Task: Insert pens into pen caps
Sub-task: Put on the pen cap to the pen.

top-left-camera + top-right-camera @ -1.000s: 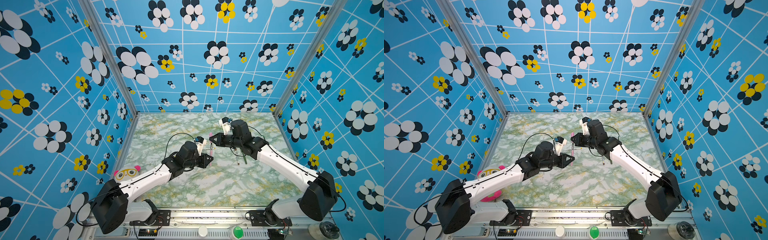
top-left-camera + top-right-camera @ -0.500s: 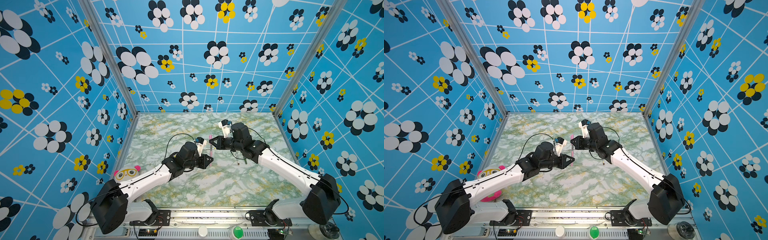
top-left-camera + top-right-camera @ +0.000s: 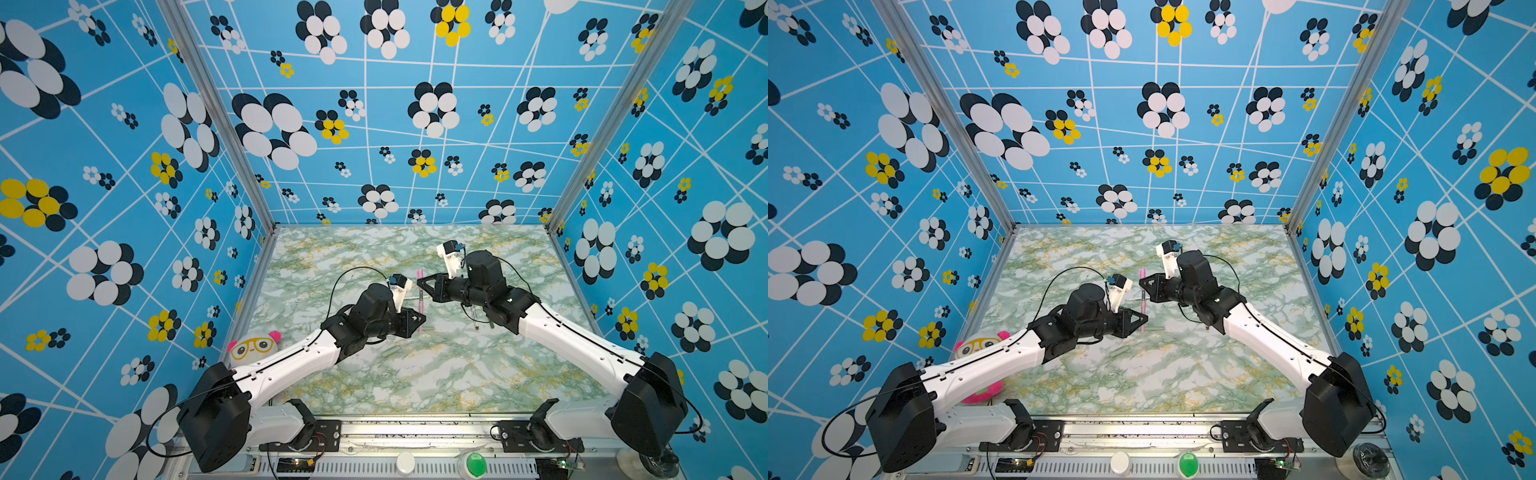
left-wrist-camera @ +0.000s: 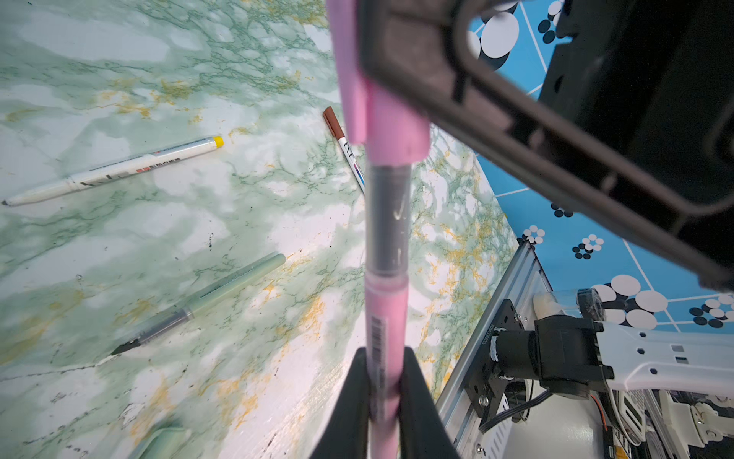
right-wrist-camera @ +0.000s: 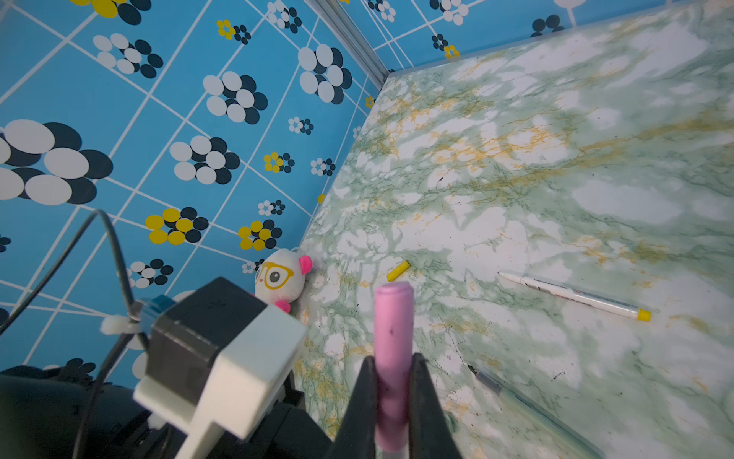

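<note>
While lined up end to end for the push, held in mid-air above the counter (image 3: 415,374), between the arms: pink pen (image 4: 386,318), pinched low on its barrel by the left end effector (image 4: 385,357), front end inside the pink cap (image 5: 393,318), itself squeezed tight by the right end effector (image 5: 393,359). Probably not fully seated, grey section bare between. Barcode (image 4: 377,337) on the barrel, unreadable. Lying uncapped below: yellow-ended white pen (image 4: 119,169), print too blurred to read.
</note>
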Tool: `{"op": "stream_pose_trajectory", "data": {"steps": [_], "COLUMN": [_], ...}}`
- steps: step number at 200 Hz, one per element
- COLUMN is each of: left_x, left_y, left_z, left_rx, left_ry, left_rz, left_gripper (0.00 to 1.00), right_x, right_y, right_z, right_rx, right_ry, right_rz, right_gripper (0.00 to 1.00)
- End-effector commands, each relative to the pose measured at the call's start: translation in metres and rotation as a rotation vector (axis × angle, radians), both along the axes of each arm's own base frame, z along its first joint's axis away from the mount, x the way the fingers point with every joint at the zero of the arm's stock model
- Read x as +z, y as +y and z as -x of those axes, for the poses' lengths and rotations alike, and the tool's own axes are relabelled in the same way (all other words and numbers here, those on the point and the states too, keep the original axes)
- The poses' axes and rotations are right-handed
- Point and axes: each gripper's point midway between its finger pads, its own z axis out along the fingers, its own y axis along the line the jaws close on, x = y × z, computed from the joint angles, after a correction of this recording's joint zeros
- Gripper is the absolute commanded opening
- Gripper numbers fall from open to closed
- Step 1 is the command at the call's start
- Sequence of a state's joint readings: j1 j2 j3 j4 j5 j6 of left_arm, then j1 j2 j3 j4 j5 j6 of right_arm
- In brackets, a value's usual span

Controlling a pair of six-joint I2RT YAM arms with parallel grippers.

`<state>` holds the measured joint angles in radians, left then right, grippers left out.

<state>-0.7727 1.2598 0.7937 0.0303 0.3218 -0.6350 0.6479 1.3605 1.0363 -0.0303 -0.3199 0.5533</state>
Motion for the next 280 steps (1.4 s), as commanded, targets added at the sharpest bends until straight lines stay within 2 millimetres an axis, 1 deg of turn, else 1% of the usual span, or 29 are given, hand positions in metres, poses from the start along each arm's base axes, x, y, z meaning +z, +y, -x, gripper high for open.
{"op": "stream_pose_trajectory", "data": {"steps": [1, 43, 108, 135, 155, 177, 226, 280], "left_x": [0.024, 0.032, 0.032, 0.034, 0.036, 0.047, 0.087, 0.124], "left_y": [0.002, 0.006, 0.015, 0.018, 0.017, 0.018, 0.022, 0.029], "left_z": [-0.012, -0.015, -0.016, -0.018, -0.022, -0.028, -0.047, -0.072], "left_rx": [0.043, 0.061, 0.087, 0.102, 0.111, 0.128, 0.141, 0.161], "left_ry": [-0.082, -0.112, -0.128, -0.139, -0.156, -0.207, -0.39, -0.525], "left_rz": [0.054, 0.074, 0.071, 0.077, 0.084, 0.09, 0.074, 0.081], "left_gripper": [0.0, 0.0, 0.0, 0.0, 0.0, 0.0, 0.0, 0.0], "right_x": [-0.008, -0.013, -0.013, -0.01, -0.012, -0.02, -0.039, -0.057], "right_y": [0.008, 0.007, 0.001, 0.005, 0.009, 0.013, 0.014, 0.013], "right_z": [0.018, 0.018, 0.02, 0.023, 0.024, 0.025, 0.032, 0.039], "right_rx": [0.064, 0.056, 0.052, 0.066, 0.075, 0.085, 0.108, 0.122], "right_ry": [0.017, 0.012, -0.032, -0.014, 0.015, 0.049, 0.111, 0.16], "right_rz": [-0.001, 0.004, 0.037, 0.007, -0.014, -0.012, 0.026, 0.068], "right_gripper": [0.0, 0.0, 0.0, 0.0, 0.0, 0.0, 0.0, 0.0]}}
